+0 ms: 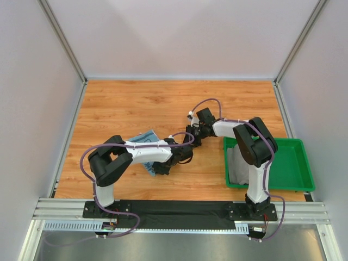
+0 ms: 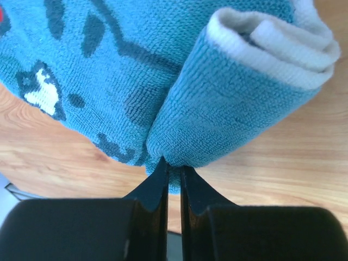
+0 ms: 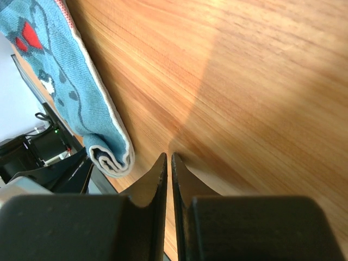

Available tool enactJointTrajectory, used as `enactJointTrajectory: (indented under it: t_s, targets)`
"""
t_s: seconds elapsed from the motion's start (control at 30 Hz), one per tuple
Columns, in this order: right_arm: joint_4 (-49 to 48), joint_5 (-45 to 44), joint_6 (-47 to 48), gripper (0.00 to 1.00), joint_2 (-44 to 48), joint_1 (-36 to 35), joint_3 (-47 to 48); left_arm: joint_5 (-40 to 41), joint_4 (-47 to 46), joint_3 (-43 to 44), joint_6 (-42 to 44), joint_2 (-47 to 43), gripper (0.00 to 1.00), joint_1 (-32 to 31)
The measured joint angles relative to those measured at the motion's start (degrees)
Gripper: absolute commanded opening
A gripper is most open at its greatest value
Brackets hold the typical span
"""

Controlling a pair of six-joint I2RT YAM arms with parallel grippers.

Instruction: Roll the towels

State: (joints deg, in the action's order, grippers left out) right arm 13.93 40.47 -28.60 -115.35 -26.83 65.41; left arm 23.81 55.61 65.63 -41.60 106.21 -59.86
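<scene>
Your towel (image 2: 234,103) is teal-blue with darker markings, a white patch, a red mark and pale backing; your worktop (image 3: 244,81) is orange wood-grain; the tray (image 1: 296,160) at its right edge is green.

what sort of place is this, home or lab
Probably a robot test cell: plain white panels in aluminium framing enclose the wooden table, the left arm and right arm are bolted at its near edge, and a blue towel and green tray lie on it.

Both my arms look alike: the left arm (image 1: 144,152) and the right arm (image 1: 255,184) have white shells between bulky black joints, a purple cable (image 1: 208,100) looped along each, and black base plates (image 1: 103,207). The left gripper (image 2: 173,168) and right gripper (image 3: 168,157) end in matte black wedge fingers (image 2: 152,201).
</scene>
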Motion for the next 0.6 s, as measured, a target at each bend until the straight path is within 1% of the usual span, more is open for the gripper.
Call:
enactJointTrajectory:
  t_s: [0.03,0.1,0.2,0.23,0.3,0.33,0.37,0.43,0.6]
  targets:
    - [0.1,-0.2,0.0,0.09,0.3,0.1,-0.2,-0.5,0.7,0.3,0.3,0.2,0.03,0.1]
    - [0.6,-1.0,0.3,0.13,1.3,0.5,-1.1,-2.5,2.1,1.2,1.1,0.6,0.03,0.4]
    - [2.2,-2.8,1.0,0.25,4.1,1.9,-3.3,-8.3,3.6,2.8,1.9,0.7,0.03,0.9]
    - [2.8,-3.3,1.3,0.34,5.4,2.7,-4.2,-10.2,3.7,3.4,2.0,0.7,0.03,1.0]
    - [4.0,-4.4,1.9,0.42,8.2,4.2,-6.3,-14.9,3.7,5.3,2.4,0.7,0.03,1.2]
    - [4.9,-4.9,2.1,0.48,9.8,4.9,-7.2,-17.1,3.5,6.2,2.6,0.7,0.03,1.5]
    - [5.6,-5.2,2.3,0.51,11.4,5.5,-8.0,-19.7,3.0,7.1,2.8,0.7,0.03,1.8]
    - [6.5,-5.8,2.7,0.55,14.9,6.2,-9.7,-25.2,1.4,8.2,3.2,0.7,0.03,3.0]
    - [6.8,-5.8,2.5,0.58,22.2,5.9,-13.9,-36.8,-3.3,8.2,3.4,0.6,0.03,6.8]
